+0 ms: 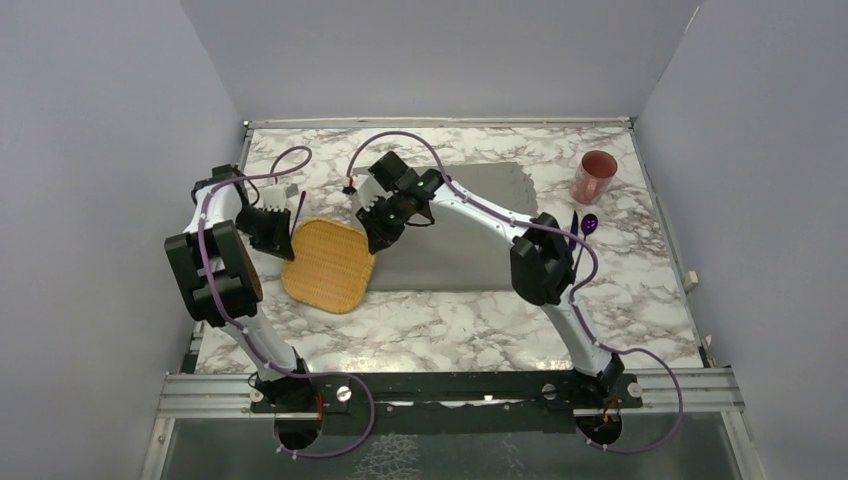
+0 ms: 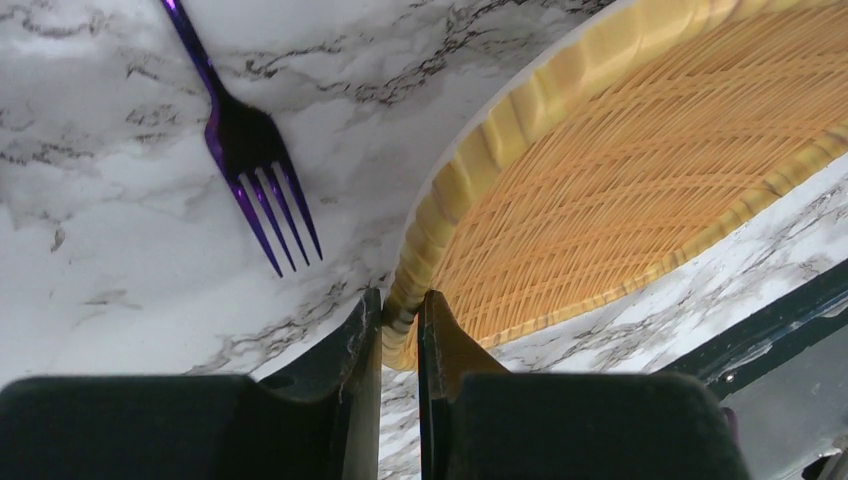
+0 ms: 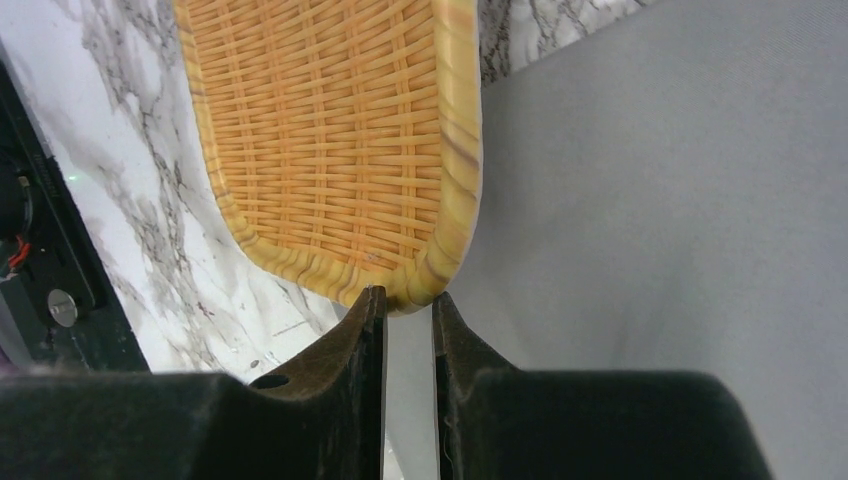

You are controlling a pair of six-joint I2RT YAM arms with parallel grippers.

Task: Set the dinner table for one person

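dinner table (image 2: 110, 260) under left end effector (image 2: 400, 297), pinching plate (image 2: 640, 170) rim

Fork (image 2: 258, 140) handle cropped at top, woven plate (image 2: 640, 170) — far side cropped

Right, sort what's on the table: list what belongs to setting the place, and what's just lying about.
For the job: wicker plate, grey placemat, pink cup, purple fork, purple spoon, marble table.
Just lying about: no stray items in view; only the arms' purple cables.
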